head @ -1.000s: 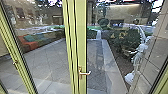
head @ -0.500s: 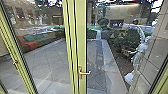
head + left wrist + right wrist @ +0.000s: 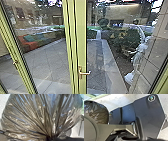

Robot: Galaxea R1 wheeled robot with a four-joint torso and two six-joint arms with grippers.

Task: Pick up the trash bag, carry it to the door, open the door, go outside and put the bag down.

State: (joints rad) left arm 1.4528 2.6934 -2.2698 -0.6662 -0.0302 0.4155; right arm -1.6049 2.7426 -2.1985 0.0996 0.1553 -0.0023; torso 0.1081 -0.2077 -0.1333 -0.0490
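Head view: soft daylight on the paving (image 3: 47,61), seen through glass (image 3: 117,15) with a bright streak at upper right; the door frame (image 3: 14,55) at left slants with edge distortion. Wrist views: white glints on the bag (image 3: 31,117), floor (image 3: 120,101) brightly lit

You are looking at your robot's wide, dark blue-grey plate (image 3: 149,115), its angular outline showing a pale edge. Round fittings (image 3: 151,98) are sitting at its corners, light rings circling their centres, and a bluish panel (image 3: 129,114) is showing between darker sections. The jointed bar (image 3: 106,129) is showing you smooth grey-beige surfaces, a broad rounded housing (image 3: 89,128) and a shiny metallic collar (image 3: 134,129)
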